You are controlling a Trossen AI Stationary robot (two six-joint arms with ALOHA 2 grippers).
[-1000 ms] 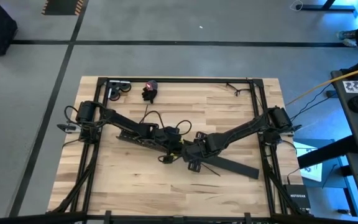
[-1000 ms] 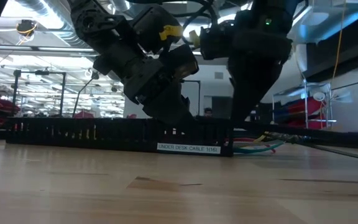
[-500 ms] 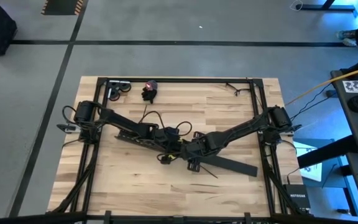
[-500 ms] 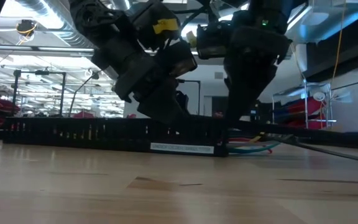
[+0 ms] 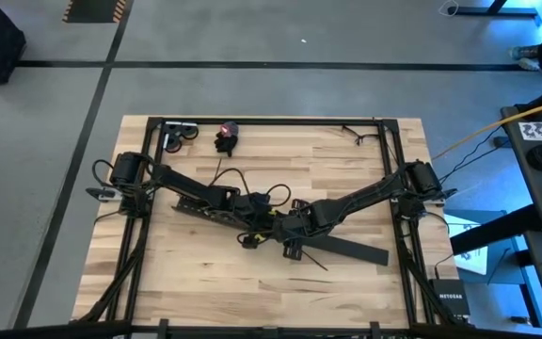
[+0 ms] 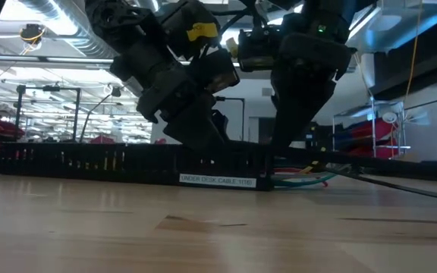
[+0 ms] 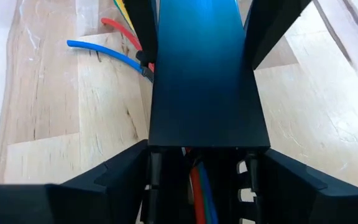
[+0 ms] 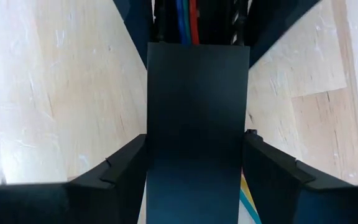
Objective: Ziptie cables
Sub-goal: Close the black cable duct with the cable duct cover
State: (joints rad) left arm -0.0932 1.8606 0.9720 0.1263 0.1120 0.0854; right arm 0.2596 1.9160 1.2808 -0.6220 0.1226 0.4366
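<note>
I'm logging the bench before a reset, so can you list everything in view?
table: one, light wood, fills the middle of the high view
frame rails: black, along the table's edges
slotted bar: one, black with a white label, lies diagonally across the table's centre
cables: several, red, green, blue and yellow, spill out of the bar's end
thin strip: one, dark, beside the bar on the near side
grey item: one, far left corner
black-and-red item: one, beside the grey item
thin dark pieces: a few, far right corner
left gripper: one, dark, over the bar at centre
right gripper: one, dark, over the bar, next to the left gripper
</note>
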